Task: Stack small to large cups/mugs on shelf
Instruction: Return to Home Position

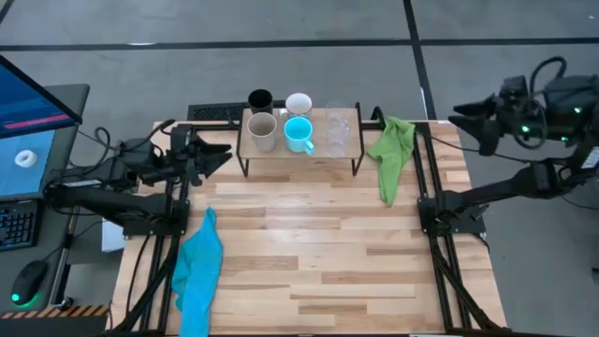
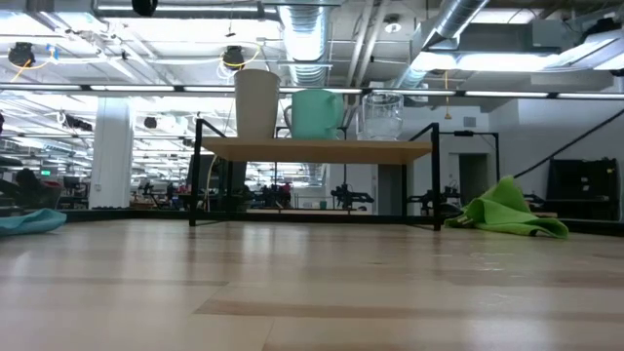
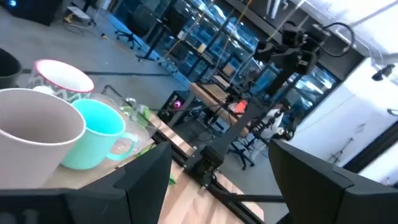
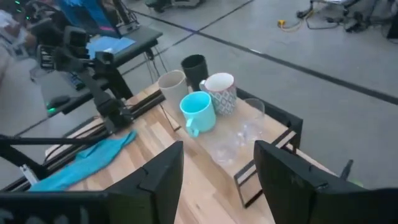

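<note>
The cups (image 1: 298, 134) stand together on the shelf (image 1: 281, 155) at the bench's (image 1: 309, 243) far edge. My left pincer (image 1: 221, 155) hangs released just beside the shelf. My right pincer (image 1: 465, 120), released too, is off the bench's right side.

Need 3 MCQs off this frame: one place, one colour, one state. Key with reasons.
1. Relative to the shelf, the green cloth lies: A on top; B underneath; C beside it on the table, right arm's side.
2. The handled mug beside the beige-grey cup is: A red; B cyan; C yellow.
3. The beige-grey cup stands: A on its side; B upside down; C upright.
Key: C, it lies past the shelf's end; B, plainly cyan from above; C, its open mouth faces up.
</note>
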Controlling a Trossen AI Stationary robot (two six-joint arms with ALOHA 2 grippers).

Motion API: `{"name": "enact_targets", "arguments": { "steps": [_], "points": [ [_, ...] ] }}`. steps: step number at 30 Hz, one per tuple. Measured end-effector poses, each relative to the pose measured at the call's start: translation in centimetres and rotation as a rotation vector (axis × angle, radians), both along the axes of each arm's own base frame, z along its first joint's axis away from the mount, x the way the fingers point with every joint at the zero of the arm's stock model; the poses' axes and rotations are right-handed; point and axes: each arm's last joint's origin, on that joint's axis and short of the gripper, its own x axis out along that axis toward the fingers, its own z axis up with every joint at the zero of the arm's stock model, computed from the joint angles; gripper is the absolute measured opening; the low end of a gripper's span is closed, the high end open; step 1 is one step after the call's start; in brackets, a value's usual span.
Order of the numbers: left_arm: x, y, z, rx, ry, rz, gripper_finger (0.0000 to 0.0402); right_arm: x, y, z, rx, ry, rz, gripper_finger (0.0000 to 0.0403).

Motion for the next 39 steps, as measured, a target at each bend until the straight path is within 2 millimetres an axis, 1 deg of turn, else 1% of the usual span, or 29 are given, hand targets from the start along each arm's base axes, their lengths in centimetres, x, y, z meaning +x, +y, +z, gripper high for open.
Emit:
{"name": "enact_targets", "arguments": {
  "steps": [2,4,7,10,16,19,22,26,28,33,36,39],
  "points": [
    [0.0,-0.1,0.0,0.012,0.008,-0.025,0.0261,-1.0,0.1,-1.0,-0.003,-0.018,0.010,0.0216],
    [-0.1,-0.1,-0.3,0.020,0.034,-0.046,0.0261,-1.7,0.2,-2.5,-0.015,-0.028,0.026,0.0216],
    [-0.2,-0.2,-0.6,0.019,0.051,-0.048,0.0261,-2.0,0.3,-5.2,-0.029,-0.093,0.042,0.0216],
    [-0.3,-0.2,-1.3,0.021,0.050,-0.048,0.0261,-2.0,0.4,-8.4,-0.047,-0.198,0.093,0.0216],
    [0.1,-0.2,-3.3,0.021,0.091,-0.073,0.0261,-0.6,0.6,-15.3,-0.025,-0.421,0.186,0.0216],
    [0.6,-0.3,-4.7,0.020,0.103,-0.107,0.0261,-0.1,0.6,-18.1,-0.009,-0.488,0.210,0.0216],
    [0.6,-0.3,-6.2,0.026,0.111,-0.127,0.0261,0.1,0.6,-20.4,-0.011,-0.524,0.208,0.0216],
    [0.4,-0.4,-8.6,0.014,0.111,-0.129,0.0261,-0.1,0.6,-22.2,0.013,-0.599,0.202,0.0216],
    [0.2,-0.4,-9.7,0.012,0.083,-0.129,0.0261,-0.2,0.6,-23.0,0.027,-0.622,0.200,0.0216],
    [-0.5,-0.4,-12.5,-0.016,0.022,-0.118,0.0261,0.7,0.5,-23.9,0.043,-0.591,0.196,0.0216],
    [-1.0,-0.4,-14.0,-0.048,-0.007,-0.110,0.0261,1.3,0.5,-24.8,0.072,-0.558,0.190,0.0216],
    [-1.3,-0.5,-15.4,-0.083,-0.012,-0.099,0.0261,1.5,0.4,-25.3,0.076,-0.549,0.188,0.0216]
  ]
}}
